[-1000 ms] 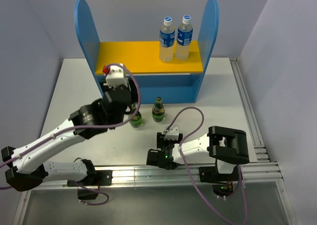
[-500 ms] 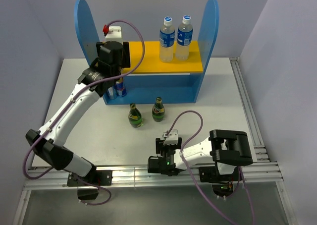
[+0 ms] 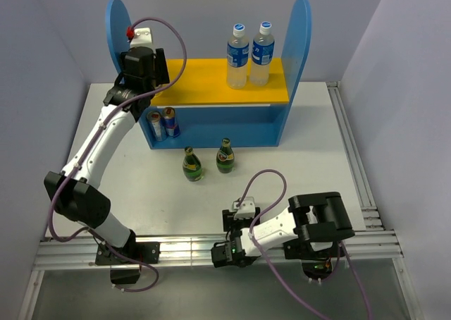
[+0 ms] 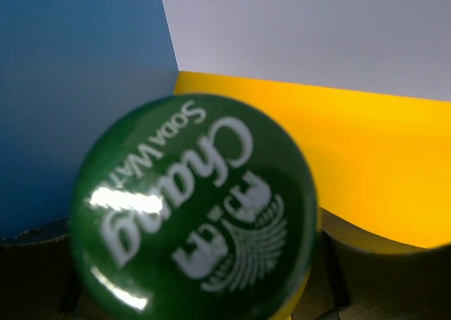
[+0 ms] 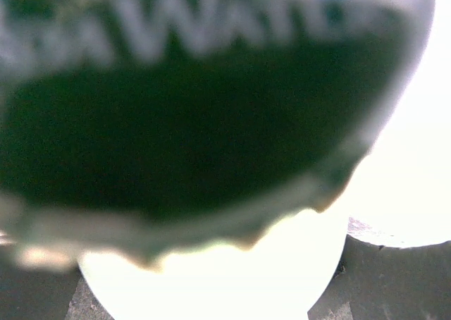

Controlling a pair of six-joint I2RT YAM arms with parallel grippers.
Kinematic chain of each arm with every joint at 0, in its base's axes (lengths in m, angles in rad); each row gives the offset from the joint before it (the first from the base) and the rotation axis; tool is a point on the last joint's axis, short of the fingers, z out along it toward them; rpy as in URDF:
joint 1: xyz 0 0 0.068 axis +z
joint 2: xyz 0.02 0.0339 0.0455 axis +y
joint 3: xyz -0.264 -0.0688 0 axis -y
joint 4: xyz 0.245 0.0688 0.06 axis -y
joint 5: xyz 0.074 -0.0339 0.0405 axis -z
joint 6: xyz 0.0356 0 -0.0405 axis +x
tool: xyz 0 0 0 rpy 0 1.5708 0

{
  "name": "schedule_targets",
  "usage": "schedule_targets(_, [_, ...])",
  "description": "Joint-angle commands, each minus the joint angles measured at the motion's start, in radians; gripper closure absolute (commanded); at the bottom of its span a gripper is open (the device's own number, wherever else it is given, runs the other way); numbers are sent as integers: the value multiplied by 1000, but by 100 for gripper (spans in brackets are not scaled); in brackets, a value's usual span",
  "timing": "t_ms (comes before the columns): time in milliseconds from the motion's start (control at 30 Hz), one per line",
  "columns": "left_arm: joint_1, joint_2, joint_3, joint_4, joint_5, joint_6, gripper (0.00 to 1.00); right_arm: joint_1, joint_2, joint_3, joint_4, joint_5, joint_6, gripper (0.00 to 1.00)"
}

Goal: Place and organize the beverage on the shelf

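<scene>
While outstretched, left pincer above shelf's left end

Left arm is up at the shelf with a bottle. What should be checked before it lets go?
1. Grip: the left gripper holds the green-capped bottle: ok.
2. Position: bottle is over the yellow upper board, beside the left side panel: ok.
3. Base resting on the board: cannot tell, the cap hides it.
4. Clearance from the plastic bottles at the board's right end: ok.
5. The right gripper is away from the shelf, low by the near edge: ok.
6. All drinks shelved: not ok, two green bottles stand on the table.
</scene>
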Motion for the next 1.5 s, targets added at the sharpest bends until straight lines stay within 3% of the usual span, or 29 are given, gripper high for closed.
schedule_targets(0, [6,-19,26,206,46,-31,100,21,23,56,-154,101,185,100])
schedule_targets(133, [12,-12,2,223,44,-53,100,22,-17,19,-53,94,97,100])
schedule_targets(233, [12,-6,-4,218,34,-58,87,21,-50,4,-25,94,68,100])
schedule_targets(433, [13,-3,-33,209,9,-70,48,31,-46,22,-105,95,137,100])
schedule_targets(467, [13,-3,-33,203,6,-71,37,34,-40,28,-142,95,167,100])
schedule_targets(533, [13,-7,-40,197,8,-74,29,47,-38,42,-173,98,188,100])
schedule_targets(567, [13,-15,-44,197,5,-76,7,50,-40,48,-200,100,206,100])
schedule_targets(667, [12,-44,-67,207,5,-76,1,65,-54,59,-243,104,232,100])
schedule_targets(833, [10,-75,-73,171,15,-84,1,86,-77,85,-320,113,282,100])
schedule_targets(1133, [-27,-159,-69,73,-3,-91,1,148,-58,253,-668,158,465,100])
schedule_targets(1367, [-45,-291,-89,-9,15,-96,1,166,-188,390,-665,225,212,100])
schedule_targets(1467, [-50,-338,-83,-46,23,-90,1,162,-209,555,-665,279,36,100])
